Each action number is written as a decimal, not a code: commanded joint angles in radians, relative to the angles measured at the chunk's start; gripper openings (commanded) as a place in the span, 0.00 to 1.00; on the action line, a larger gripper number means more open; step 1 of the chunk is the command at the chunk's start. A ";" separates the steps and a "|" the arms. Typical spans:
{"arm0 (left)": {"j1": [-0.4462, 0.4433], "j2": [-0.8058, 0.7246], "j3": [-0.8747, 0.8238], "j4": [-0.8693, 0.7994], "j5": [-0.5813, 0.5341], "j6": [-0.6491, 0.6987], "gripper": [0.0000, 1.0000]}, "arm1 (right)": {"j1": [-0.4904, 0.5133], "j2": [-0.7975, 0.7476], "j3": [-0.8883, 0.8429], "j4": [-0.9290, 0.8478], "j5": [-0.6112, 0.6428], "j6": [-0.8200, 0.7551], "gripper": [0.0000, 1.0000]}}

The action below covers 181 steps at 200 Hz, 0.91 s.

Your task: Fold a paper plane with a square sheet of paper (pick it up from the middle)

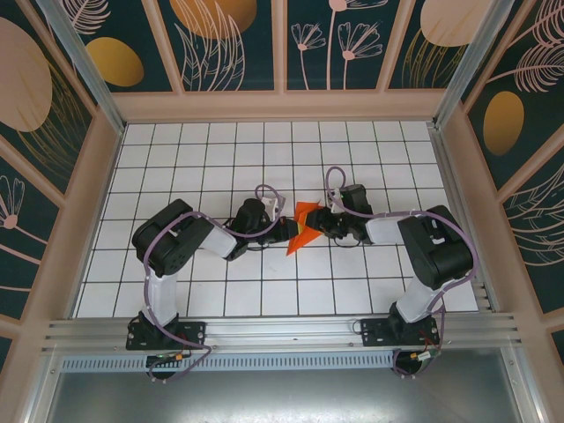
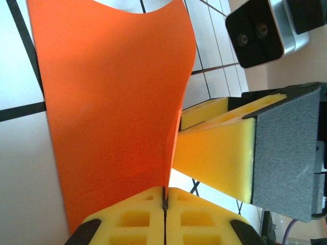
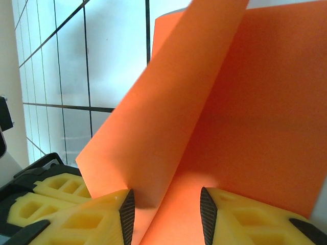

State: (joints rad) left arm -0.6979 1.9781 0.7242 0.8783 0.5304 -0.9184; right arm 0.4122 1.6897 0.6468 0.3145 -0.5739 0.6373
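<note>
My left claw (image 2: 164, 198) is closed completely, and it pinches the lower edge of the sheet of paper (image 2: 112, 112) in the seam between its two tips. My right claw (image 3: 164, 214) stands half wide. A fold of the sheet goes down into the gap between its jaws and leans on one side, but I do not think it is gripped there.

The sheet (image 1: 305, 227) is lifted off the worktop (image 1: 220, 150), about in the middle of it, between my two claws, which almost meet. I judge that this is a paper plane in progress: the paper is picked up and already folded into a pointed shape, and I see crisp fold lines. The next move probably asks my right claw to close on the fold, or to press it flat. For this the two halves must lie edge on edge first, otherwise the centre fold will be crooked.

The paper is thin, smooth, plain orange-red, and it curves easily under its own weight. My claws are of yellow foam with square hollows, and the dark pads (image 3: 126, 212) at the tips look ribbed. The worktop is white, glossy tiles with thin dark lines.
</note>
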 commanded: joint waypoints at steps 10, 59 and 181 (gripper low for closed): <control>0.008 0.006 -0.005 0.057 0.045 -0.036 0.09 | 0.002 0.020 0.029 -0.005 -0.001 -0.023 0.44; 0.011 0.019 0.002 0.053 0.052 -0.034 0.15 | 0.005 0.040 0.046 -0.041 0.026 -0.022 0.46; 0.025 -0.183 -0.076 -0.110 -0.106 0.029 0.37 | 0.020 0.070 0.089 -0.168 0.145 0.008 0.49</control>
State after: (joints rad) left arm -0.6796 1.8675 0.6708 0.8429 0.5175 -0.9215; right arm 0.4274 1.7161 0.7250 0.2161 -0.5083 0.6395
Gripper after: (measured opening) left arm 0.378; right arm 0.487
